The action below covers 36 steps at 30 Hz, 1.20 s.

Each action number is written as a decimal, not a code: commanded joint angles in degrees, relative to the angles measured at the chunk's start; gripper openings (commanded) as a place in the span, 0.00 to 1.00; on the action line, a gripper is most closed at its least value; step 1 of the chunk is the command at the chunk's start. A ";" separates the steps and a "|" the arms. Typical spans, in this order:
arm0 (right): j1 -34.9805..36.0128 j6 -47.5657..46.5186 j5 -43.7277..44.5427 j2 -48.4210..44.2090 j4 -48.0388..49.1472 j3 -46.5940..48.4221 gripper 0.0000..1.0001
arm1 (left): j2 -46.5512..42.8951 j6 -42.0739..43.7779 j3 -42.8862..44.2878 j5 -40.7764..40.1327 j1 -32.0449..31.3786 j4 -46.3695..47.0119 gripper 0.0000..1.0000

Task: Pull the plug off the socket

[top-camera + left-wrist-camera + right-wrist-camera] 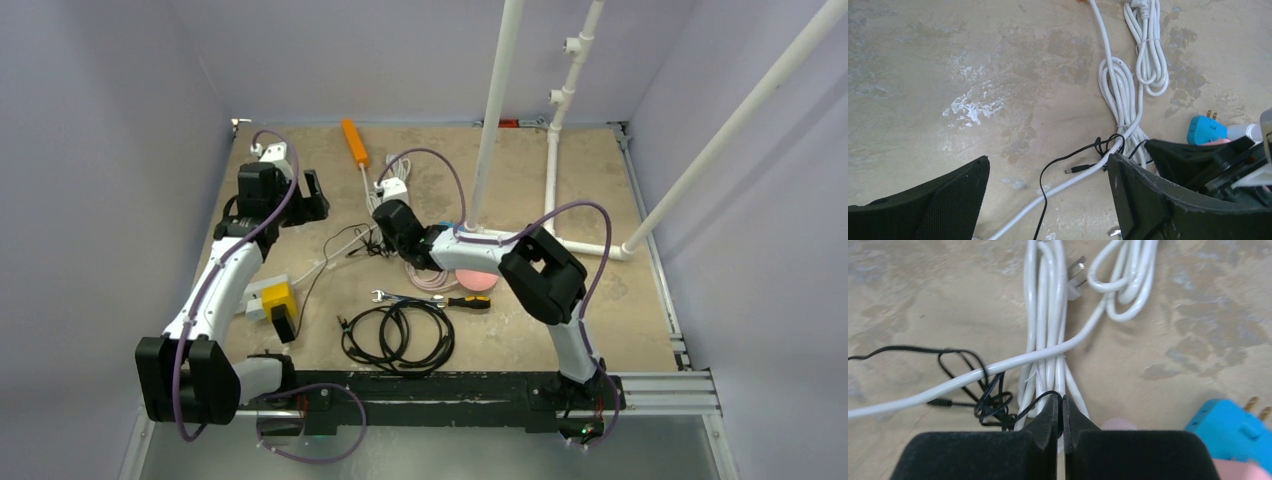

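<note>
Right wrist: blue plug (pixel 1230 432) beside right gripper (pixel 1063 404)

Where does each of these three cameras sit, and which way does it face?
Top external: above and behind, looking down on the table; the left arm and right arm show whole.
Left wrist: on the left arm, facing down at the white cable; its open left pincer frames the bottom.
Right wrist: low over the same cable; its shut right pincer shows.
Both wrist views share the cable and blue adapter.
</note>
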 commanded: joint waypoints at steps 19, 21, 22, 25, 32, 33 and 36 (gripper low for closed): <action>-9.26 -5.73 -9.92 -3.07 1.87 3.16 0.57 | 4.90 6.73 -3.84 1.18 -8.96 -5.20 0.82; -9.24 -5.26 -12.06 -5.51 3.77 0.64 0.67 | 6.64 7.10 -3.61 1.79 -10.24 -5.47 0.82; -9.22 -5.15 -13.15 -6.83 4.58 -0.58 0.69 | 7.51 7.36 -3.46 1.60 -10.75 -5.75 0.82; -9.29 -4.93 -15.96 -11.34 7.38 -5.14 0.73 | 9.07 7.63 -3.19 -3.62 -12.38 -6.31 0.82; -9.24 -4.77 -20.67 -21.76 12.25 -13.84 0.77 | 12.55 8.46 -2.70 -7.15 -15.21 -5.17 0.82; -9.20 -4.66 -20.82 -22.79 12.66 -14.70 0.78 | 13.08 8.45 -2.79 -7.56 -15.75 -5.11 0.82; -9.13 -4.51 -21.90 -25.07 15.03 -17.58 0.77 | 15.11 8.65 -2.48 -8.40 -17.19 -4.67 0.82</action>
